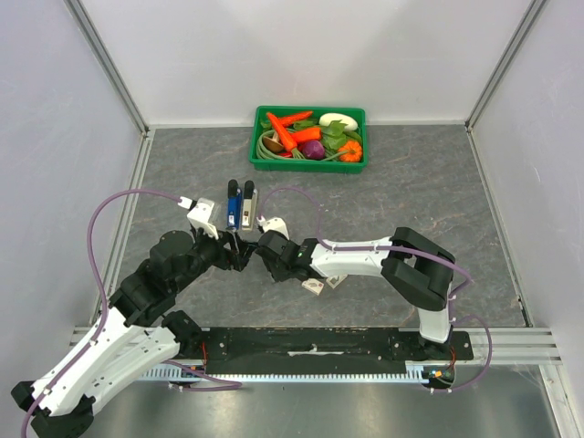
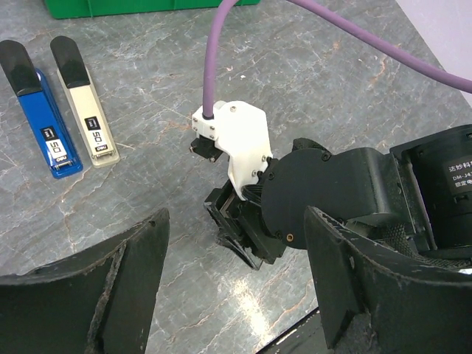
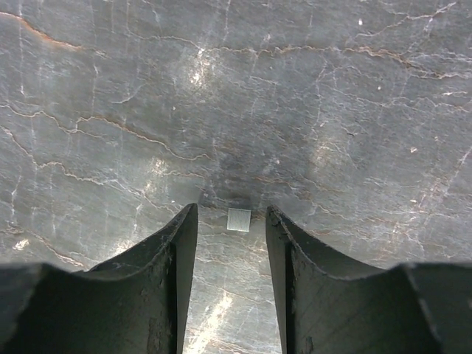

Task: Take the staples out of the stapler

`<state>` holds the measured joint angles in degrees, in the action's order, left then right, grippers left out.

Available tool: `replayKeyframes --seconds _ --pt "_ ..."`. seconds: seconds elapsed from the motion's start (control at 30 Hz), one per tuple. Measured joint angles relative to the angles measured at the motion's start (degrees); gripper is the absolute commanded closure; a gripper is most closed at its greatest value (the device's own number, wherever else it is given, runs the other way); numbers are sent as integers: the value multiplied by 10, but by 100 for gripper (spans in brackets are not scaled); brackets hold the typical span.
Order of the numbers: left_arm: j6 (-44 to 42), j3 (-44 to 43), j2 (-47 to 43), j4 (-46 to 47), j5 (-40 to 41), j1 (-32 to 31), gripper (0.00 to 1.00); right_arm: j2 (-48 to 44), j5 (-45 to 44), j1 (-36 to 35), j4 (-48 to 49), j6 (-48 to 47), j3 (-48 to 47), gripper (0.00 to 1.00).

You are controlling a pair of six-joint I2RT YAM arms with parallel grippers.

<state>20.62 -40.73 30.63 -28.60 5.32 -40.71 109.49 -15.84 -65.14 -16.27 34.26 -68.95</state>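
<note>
The stapler (image 2: 85,110) is long and narrow, with a cream-white body, a black far end and a small black label on top. It lies flat and closed near the table's (image 1: 438,182) middle, a little left of centre, its length running from near edge to far edge. A small pale staple block (image 3: 238,220) lies flat on the table.

**Grey table, white walls**

The table (image 1: 438,182) has a dark grey surface with pale veins like marble. White walls (image 1: 310,55) stand on three sides, with metal posts (image 1: 108,64) in the back corners. A metal rail (image 1: 511,339) runs along the near edge. The light is soft and even.
</note>
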Motion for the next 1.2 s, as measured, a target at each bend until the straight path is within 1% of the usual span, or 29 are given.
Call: replayKeyframes --seconds 0.73,1.03,1.2 --pt "0 0 0 0 -4 0 20 7 -66 -17 -19 1 -6 76" --pt "0 1 1 1 -5 0 20 6 -74 -19 -26 0 -6 78" --pt "0 1 2 1 -7 -2 20 -13 -81 -19 -59 -3 -5 78"
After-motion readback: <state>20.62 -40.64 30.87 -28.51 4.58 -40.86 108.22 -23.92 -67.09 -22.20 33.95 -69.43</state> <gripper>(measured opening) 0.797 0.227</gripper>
